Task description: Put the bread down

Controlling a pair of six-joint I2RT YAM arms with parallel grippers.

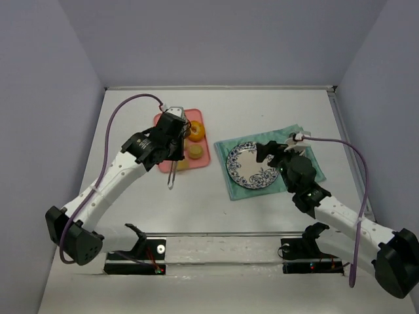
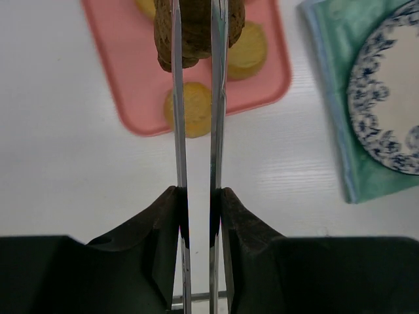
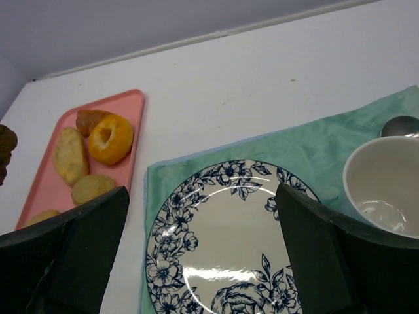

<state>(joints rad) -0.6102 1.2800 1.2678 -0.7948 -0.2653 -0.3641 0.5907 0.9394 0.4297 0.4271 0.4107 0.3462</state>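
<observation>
Left wrist view: we find the left end effector (image 2: 198,199) clamped narrow on tongs (image 2: 177,131), whose tips pinch the bread (image 2: 195,29) above the tray (image 2: 124,85), top centre. The plate (image 2: 393,98) lies to its right. The right end effector (image 3: 203,226) gapes, empty.

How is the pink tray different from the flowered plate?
The tray is pink and rectangular; the plate is round, white with blue flowers. The tray holds rolls; the plate is bare. The plate lies on a green cloth, the tray on the table. Both lie flat.
</observation>
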